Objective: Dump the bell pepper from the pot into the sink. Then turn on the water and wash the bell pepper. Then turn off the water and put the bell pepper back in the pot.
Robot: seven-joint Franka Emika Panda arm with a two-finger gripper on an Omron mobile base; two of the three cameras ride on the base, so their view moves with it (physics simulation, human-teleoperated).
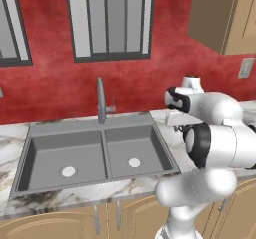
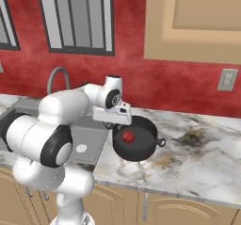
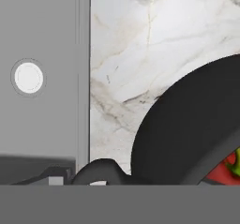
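Marble counter (image 2: 197,148) runs along the red wall, with the sink (image 1: 95,153) set into it: grey metal, two basins, a pale round drain in each, grey faucet (image 1: 101,100) behind the divider. White arm reaches right of the sink over the counter.

Pot (image 2: 136,139) sits on the counter just right of the sink; round, black, dark inside, small side handle on its right. Bell pepper (image 2: 127,136) lies inside it, small, glossy red, much smaller than the pot.

Gripper (image 2: 112,124) sits at the pot's left rim, by its near handle; can't tell jaw width or whether it grips anything.

Right base view shows pot and pepper. Hand view adds the pepper's green stem at the edge, pot wall, one drain.
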